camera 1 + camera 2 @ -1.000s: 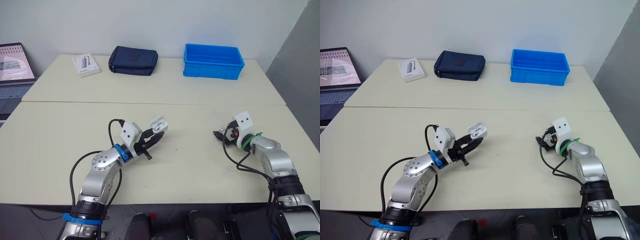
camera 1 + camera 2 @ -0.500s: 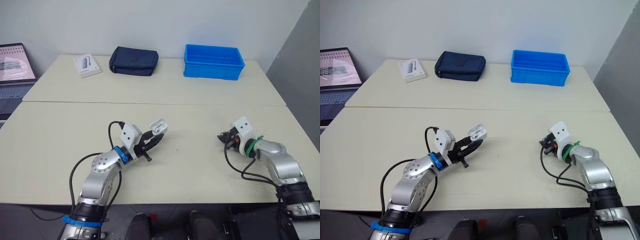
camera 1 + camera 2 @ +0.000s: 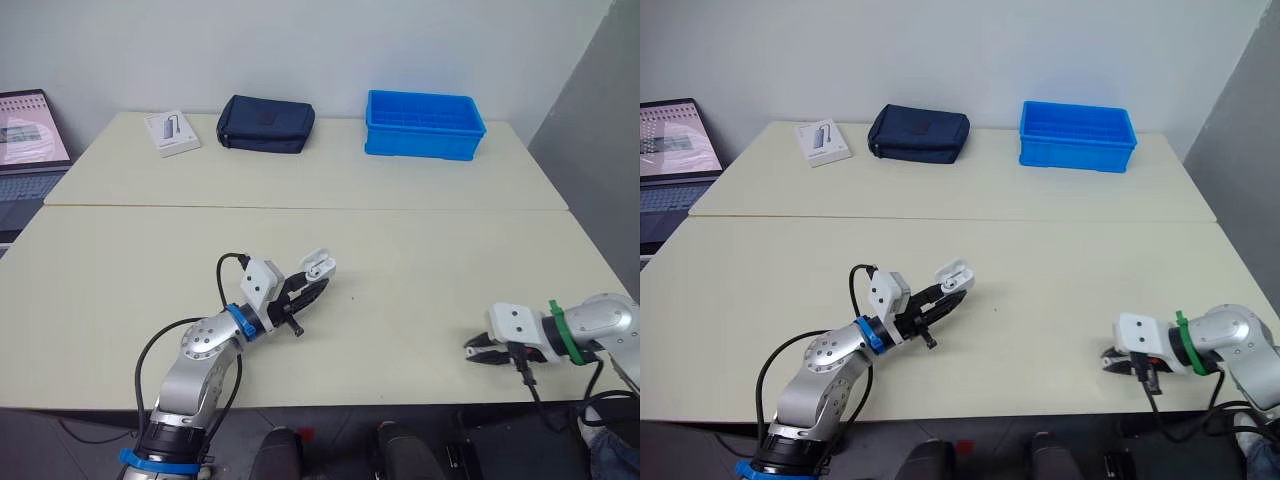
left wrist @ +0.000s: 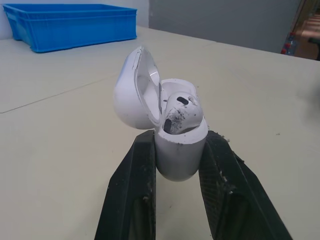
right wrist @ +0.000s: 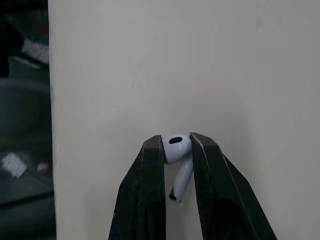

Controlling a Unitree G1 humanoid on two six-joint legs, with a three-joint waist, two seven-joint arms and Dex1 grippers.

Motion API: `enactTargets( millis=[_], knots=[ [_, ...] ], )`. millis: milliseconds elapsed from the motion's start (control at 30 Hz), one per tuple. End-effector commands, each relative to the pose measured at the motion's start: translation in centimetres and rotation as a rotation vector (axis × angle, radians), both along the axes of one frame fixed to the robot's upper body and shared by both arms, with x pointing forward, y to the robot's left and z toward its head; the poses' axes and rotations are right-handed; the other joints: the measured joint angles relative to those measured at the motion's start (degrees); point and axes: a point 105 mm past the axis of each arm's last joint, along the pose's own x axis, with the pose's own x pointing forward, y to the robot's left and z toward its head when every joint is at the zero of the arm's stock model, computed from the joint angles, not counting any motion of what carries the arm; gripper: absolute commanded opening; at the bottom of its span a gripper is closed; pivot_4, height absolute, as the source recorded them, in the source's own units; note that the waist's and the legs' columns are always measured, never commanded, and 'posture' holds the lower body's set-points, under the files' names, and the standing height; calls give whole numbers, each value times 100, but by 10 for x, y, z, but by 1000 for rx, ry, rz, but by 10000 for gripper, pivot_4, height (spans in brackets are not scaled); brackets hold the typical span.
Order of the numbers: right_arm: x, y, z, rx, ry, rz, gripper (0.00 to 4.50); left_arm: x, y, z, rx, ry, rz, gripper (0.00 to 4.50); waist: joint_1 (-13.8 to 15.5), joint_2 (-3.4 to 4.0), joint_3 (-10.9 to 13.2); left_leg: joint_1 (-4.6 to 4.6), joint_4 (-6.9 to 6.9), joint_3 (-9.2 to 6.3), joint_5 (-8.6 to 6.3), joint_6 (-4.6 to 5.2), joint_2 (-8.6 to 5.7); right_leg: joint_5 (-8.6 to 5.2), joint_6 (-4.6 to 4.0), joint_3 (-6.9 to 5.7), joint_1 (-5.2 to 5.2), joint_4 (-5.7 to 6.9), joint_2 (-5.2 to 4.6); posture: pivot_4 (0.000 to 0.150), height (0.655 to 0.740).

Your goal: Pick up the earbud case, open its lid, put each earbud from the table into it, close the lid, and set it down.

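The earbud case (image 4: 181,157) looks like a light, hard shell of glossy plastic, likely to slip or twist if squeezed off-centre. The sound place to hold it is the lower body, below the hinge line. The left pincer (image 4: 180,142) is clamped on it there, one finger on each flank, which leaves the lid (image 4: 132,90) free to swing. The lid stands open, and one earbud (image 4: 179,112) is already seated in its socket. The case is held off the counter (image 3: 420,230), well in front of the blue bin (image 3: 424,123) and toward the robot's left of it. The second earbud (image 5: 182,175) is tiny, smooth and nearly weightless. The right pincer (image 5: 176,140) grips it by the bulb, with the stem hanging free between the fingers, a hold that I judge could squirt loose under too much pressure. Compared with a second ago, the right pincer has drawn back much farther from the blue bin, toward the robot, and now points toward the case. The left pincer and the case have barely shifted.
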Motion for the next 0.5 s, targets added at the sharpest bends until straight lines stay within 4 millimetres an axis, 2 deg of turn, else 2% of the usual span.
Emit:
enactTargets(
  millis=[33, 167, 367, 500],
  knots=[
    [-1, -7, 1, -46, 18, 56, 3863, -2, -5, 16, -16, -55, -18, 8109, -3, 0, 0, 1, 0, -1, 0, 0, 1, 0, 1, -1, 0, 1, 1, 1500, 7400],
    [-1, -17, -7, -103, 49, 76, 3863, -1, -4, 17, -12, -58, -18, 8109, 2, 0, 0, 2, -1, -7, 0, 0, 0, 4, 8, -6, 5, 1, 2, 1500, 7400],
    [-2, -17, -14, -110, 80, 44, 3863, -1, -3, 18, -5, -58, -16, 8109, 10, -7, -4, 7, 5, -9, 0, -1, -4, 2, 4, -6, 20, -5, -1, 1500, 7400],
    [2, -17, -15, -106, 41, 48, 17838, -2, -4, 17, -4, -55, -18, 8109, 11, -7, -5, 22, 5, -9, 0, -1, -4, 1, 2, -6, 32, -5, -2, 1500, 7400]
  ],
)
